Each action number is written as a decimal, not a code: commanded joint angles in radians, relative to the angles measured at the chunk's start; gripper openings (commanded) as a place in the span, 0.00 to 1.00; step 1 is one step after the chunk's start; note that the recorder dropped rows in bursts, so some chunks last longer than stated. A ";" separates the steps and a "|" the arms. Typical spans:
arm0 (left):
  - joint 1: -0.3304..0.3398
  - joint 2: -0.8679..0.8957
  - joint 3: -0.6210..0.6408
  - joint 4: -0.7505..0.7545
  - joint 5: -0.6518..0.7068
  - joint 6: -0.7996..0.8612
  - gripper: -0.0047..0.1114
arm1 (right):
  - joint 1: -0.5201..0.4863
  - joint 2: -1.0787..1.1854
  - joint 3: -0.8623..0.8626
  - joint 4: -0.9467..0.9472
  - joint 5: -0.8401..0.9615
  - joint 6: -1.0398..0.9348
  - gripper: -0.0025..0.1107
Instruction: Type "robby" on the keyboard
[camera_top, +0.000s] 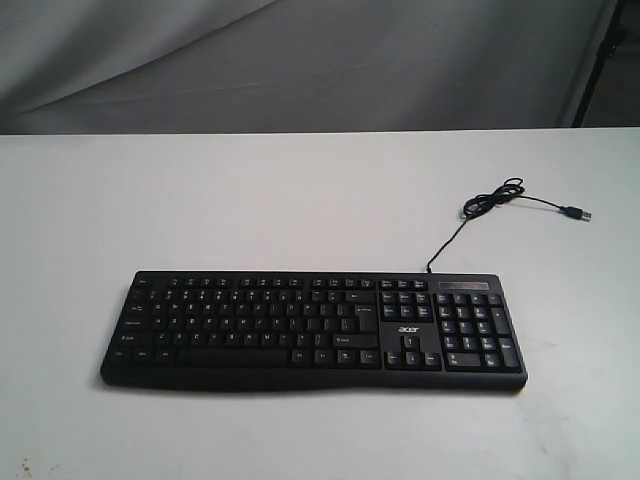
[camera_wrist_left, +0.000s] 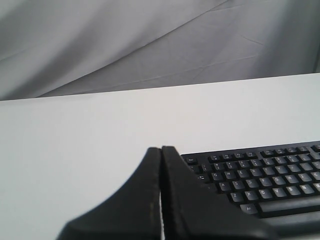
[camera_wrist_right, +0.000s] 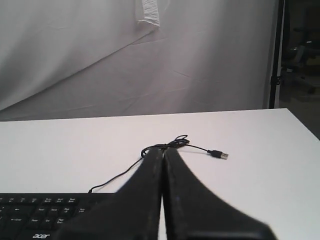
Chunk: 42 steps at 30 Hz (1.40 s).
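Note:
The black keyboard (camera_top: 310, 325) lies flat on the white table (camera_top: 300, 200), number pad to the right, its thin cable (camera_top: 480, 210) curling off behind it to a loose USB plug (camera_top: 578, 213). Neither arm shows in the exterior view. In the left wrist view my left gripper (camera_wrist_left: 161, 149) is shut, empty, with the keyboard's (camera_wrist_left: 260, 172) left-hand keys beyond and beside it. In the right wrist view my right gripper (camera_wrist_right: 163, 150) is also shut and empty; the keyboard's (camera_wrist_right: 35, 215) right end sits to one side and the cable (camera_wrist_right: 165, 146) with its plug (camera_wrist_right: 218, 154) lies beyond the tips.
A grey cloth backdrop (camera_top: 300, 60) hangs behind the table. A dark stand (camera_top: 600, 60) rises at the far right past the table's edge. Bare white table surface surrounds the keyboard on all sides.

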<state>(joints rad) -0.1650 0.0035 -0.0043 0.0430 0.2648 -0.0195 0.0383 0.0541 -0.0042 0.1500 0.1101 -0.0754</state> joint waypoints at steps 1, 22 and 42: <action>-0.006 -0.003 0.004 0.005 -0.007 -0.003 0.04 | -0.017 -0.026 0.004 -0.015 0.107 -0.006 0.02; -0.006 -0.003 0.004 0.005 -0.007 -0.003 0.04 | -0.017 -0.026 0.004 -0.010 0.221 -0.002 0.02; -0.006 -0.003 0.004 0.005 -0.007 -0.003 0.04 | -0.017 -0.026 0.004 -0.008 0.221 0.000 0.02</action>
<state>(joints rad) -0.1650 0.0035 -0.0043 0.0430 0.2648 -0.0195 0.0295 0.0351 -0.0033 0.1465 0.3313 -0.0754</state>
